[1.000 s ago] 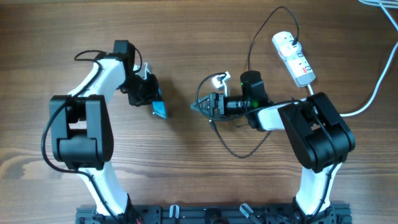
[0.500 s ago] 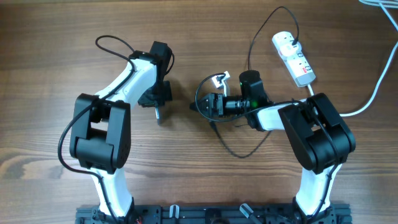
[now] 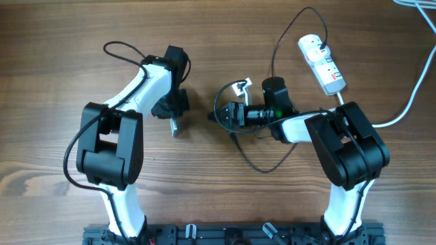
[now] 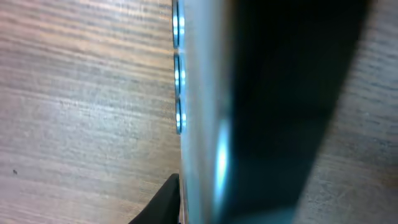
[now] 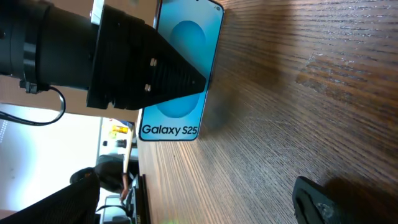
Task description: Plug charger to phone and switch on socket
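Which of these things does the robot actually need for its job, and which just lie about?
Needed: flat smartphone with teal screen, held in the left gripper; thin black charger cable; white oblong power strip with red switches.
Just there: thick pale cable at the right; wooden table.

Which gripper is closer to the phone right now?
Left. The left gripper holds the Galaxy S25 phone on edge between its jaws; the right gripper sits apart, facing its screen.

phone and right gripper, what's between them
Only bare wooden tabletop lies between the phone and the right gripper; the overhead view shows it.
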Available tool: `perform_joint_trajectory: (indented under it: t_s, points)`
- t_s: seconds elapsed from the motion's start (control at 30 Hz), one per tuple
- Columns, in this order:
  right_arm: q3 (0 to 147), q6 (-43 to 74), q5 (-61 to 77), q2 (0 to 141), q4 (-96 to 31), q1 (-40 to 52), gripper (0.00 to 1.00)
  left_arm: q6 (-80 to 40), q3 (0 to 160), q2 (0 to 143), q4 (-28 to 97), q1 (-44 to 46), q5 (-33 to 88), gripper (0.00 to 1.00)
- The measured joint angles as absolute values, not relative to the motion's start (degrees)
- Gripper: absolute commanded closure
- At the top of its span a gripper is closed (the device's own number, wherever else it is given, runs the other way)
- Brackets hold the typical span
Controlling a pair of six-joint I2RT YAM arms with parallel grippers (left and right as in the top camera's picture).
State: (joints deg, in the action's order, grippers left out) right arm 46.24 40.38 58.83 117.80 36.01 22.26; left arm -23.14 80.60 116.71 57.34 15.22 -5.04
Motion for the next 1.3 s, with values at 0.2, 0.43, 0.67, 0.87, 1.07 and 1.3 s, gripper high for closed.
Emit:
perform_joint_trajectory:
  t_s: [0.2, 0.43, 0.67, 0.87, 1.07, 1.3]
  points:
    - [46.24, 40.21, 58.83, 117.78, 35.97, 22.26, 0.01, -26.33, 80.64, 116.71, 59.37, 14.81, -3.51, 0.86]
    - [46.24, 40.21, 58.83, 117.78, 35.99, 22.26, 0.0, -27.79, 80.64, 116.71, 60.07, 11.86, -3.09, 0.84]
    - [46.24, 40.21, 58.83, 117.78, 35.97, 22.26, 0.0, -28.47, 80.64, 116.71, 60.66, 11.73, -3.09, 0.78]
    - [46.24, 40.21, 58.83, 117.78, 35.97, 22.26, 0.0, -29.5, 80.64, 116.71, 60.66, 11.73, -3.09, 0.79]
    - [46.24, 40.21, 58.83, 117.78, 35.97, 22.26, 0.0, -29.58, 80.64, 116.71, 59.96, 11.73, -3.07, 0.79]
    - [46.24, 40.21, 58.83, 117.78, 35.97, 22.26, 0.0, -30.85, 80.64, 116.71, 59.59, 11.73, -3.09, 0.76]
